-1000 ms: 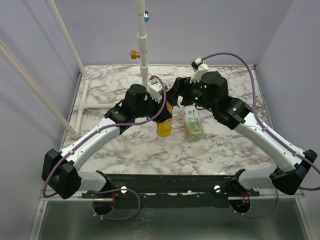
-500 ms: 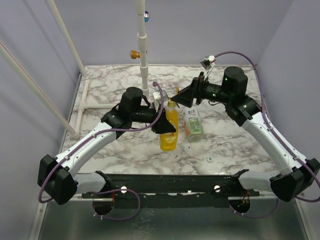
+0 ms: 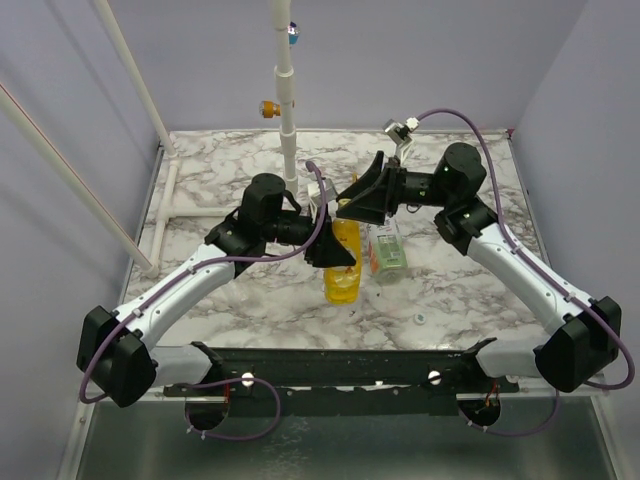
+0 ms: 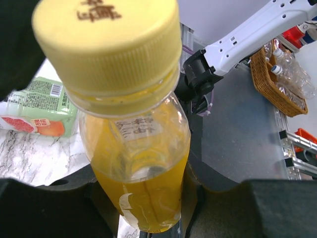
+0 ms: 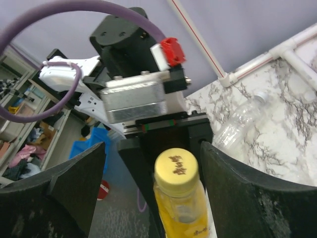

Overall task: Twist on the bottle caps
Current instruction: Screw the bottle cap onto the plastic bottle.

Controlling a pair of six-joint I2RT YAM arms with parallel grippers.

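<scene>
My left gripper (image 3: 333, 252) is shut on the lower body of the yellow bottle (image 3: 342, 265), holding it off the table with its neck tilted toward the back. The bottle (image 4: 141, 173) fills the left wrist view, with the yellow cap (image 4: 106, 44) sitting on its neck. My right gripper (image 3: 362, 197) is open at the top of the bottle. In the right wrist view its jaws (image 5: 153, 151) stand on either side of the yellow cap (image 5: 177, 167) without touching it. The clear bottle with the green-and-white label (image 3: 386, 250) lies on the table beside them. A whitish cap (image 3: 421, 319) lies near the front.
A white pipe post (image 3: 287, 110) rises just behind the two grippers. White pipes (image 3: 165, 215) run along the table's left side. Another clear bottle (image 5: 242, 124) lies on the marble in the right wrist view. A wicker basket of bottles (image 4: 277, 74) stands off the table.
My left gripper has carried the yellow bottle forward and tilted it. My right gripper drew back, then swung left to the capped top of the bottle.
</scene>
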